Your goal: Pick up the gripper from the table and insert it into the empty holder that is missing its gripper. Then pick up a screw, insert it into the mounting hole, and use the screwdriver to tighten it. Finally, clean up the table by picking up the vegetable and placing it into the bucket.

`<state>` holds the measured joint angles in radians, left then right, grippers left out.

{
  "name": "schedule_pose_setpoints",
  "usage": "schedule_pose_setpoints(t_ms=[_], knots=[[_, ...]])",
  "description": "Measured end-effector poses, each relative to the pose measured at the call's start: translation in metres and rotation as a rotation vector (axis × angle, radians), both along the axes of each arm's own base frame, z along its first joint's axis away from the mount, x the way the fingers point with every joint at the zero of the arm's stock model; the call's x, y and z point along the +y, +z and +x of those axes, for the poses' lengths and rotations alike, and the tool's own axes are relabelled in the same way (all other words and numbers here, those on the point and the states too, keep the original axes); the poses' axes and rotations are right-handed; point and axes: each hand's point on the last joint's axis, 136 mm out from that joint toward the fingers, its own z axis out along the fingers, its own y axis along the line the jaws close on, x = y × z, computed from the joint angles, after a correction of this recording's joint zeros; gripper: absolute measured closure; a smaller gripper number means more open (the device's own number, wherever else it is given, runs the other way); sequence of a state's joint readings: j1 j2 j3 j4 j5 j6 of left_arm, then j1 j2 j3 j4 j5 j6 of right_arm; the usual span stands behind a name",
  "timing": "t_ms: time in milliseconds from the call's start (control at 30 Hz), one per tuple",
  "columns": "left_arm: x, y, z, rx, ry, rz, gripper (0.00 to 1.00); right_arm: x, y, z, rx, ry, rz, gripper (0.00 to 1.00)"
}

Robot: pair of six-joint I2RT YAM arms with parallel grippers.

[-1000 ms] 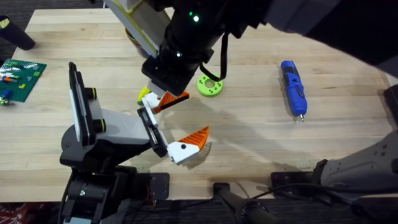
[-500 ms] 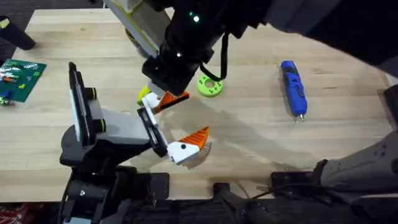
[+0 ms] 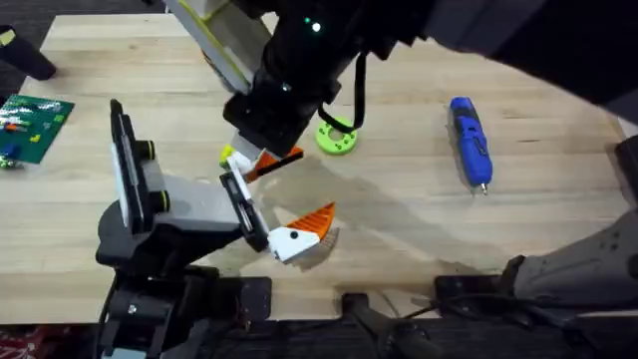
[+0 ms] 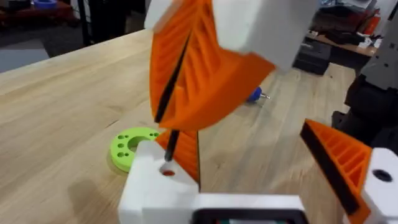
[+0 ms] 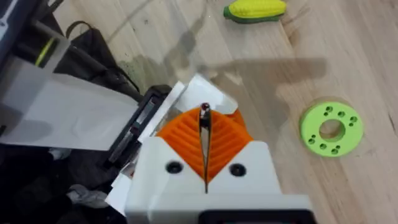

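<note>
The right gripper (image 5: 205, 163) has its orange ribbed pads pressed together on a small dark screw, and holds it just above the mounting hole of the finger seated in the holder. In the left wrist view the screw (image 4: 199, 74) hangs over a white block with a small hole in its top. It looks like rigid printed plastic, light and hard, ridged on its faces and so not very slippery; a grip on the head end, as now, seems the safest, leaving the narrow lower end free to seat. The holder is a white body with a tall black plate and yellow-ringed black knobs; its other side carries an orange ridged finger on a white base (image 3: 299, 231). The left gripper's fingers stand wide apart. On the pale wooden table (image 3: 399, 219) lie a green perforated disc (image 3: 337, 138), a blue pen-shaped screwdriver (image 3: 471, 142) well apart, and a yellow toy corn cob (image 5: 255, 10).
</note>
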<state>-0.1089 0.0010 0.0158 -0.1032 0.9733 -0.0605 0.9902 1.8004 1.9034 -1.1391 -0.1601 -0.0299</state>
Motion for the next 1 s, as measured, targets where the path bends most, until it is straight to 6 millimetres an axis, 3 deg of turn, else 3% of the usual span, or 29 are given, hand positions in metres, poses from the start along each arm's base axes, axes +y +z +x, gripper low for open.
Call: schedule_pose_setpoints(t_ms=[333,1000], knots=[[0.0000,0.0000,0.0000,0.000,0.000,0.000,0.018,0.0070,0.0019,-0.0057,-0.004,0.021,0.017,0.990],[0.0000,0.0000,0.0000,0.000,0.000,0.000,0.018,0.0016,-0.0003,0.0008,-0.037,-0.001,-0.014,0.990]])
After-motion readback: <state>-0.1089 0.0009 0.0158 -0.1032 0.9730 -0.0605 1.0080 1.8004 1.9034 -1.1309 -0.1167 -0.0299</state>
